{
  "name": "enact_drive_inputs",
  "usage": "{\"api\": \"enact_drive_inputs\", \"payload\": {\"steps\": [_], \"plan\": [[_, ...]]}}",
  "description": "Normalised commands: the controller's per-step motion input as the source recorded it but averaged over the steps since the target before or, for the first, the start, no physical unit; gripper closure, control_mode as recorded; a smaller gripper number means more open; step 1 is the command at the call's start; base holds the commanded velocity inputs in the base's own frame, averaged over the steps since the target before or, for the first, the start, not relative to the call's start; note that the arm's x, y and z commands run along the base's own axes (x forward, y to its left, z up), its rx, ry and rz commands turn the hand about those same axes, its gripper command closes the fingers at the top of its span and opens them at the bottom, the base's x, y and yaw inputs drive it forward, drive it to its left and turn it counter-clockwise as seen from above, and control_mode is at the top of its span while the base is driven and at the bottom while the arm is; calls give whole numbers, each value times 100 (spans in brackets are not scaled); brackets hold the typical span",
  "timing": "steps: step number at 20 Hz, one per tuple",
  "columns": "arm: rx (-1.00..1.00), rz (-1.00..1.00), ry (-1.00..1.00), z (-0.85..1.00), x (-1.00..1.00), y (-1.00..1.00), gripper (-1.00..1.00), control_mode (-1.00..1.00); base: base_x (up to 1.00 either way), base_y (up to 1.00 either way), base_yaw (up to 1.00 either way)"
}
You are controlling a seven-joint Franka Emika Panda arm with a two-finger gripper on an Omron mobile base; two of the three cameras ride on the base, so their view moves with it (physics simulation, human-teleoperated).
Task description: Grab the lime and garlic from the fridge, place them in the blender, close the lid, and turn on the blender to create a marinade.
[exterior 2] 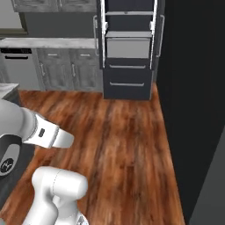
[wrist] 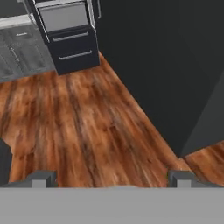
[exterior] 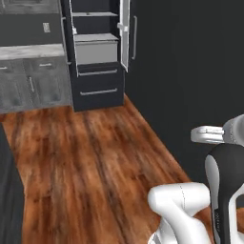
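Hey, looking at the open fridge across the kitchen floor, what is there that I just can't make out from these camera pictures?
- Fridge shelves, both base views: too far and small to tell what lies on them; no lime or garlic can be picked out.
- Fridge top, every view: cut off by the upper edge.
- Gripper, hand view: the two fingertips stand wide apart, the rest lies below the bottom edge.
- Counter, left base view: its left part is cut off by the edge.

Floor (exterior: 86, 157): brown wood boards, shiny (long stripes).
Cabinets (exterior 2: 66, 70): grey doors with thin handles, under a pale counter (exterior: 31, 51).
Dark wall (exterior: 190, 71): big, black, on the right side.
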Motion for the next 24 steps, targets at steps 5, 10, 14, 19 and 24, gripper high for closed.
{"api": "enact_drive_inputs", "payload": {"steps": [5, 10, 14, 19, 24], "plan": [[0, 0, 0, 0, 0, 0, -100, 100, 100, -66, 30], [0, 0, 0, 0, 0, 0, -100, 100, 100, -56, 24], [0, 0, 0, 0, 0, 0, -100, 100, 100, -44, 20], [0, 0, 0, 0, 0, 0, -100, 100, 100, -21, 7], [0, 0, 0, 0, 0, 0, -100, 100, 100, -3, 0]]}}
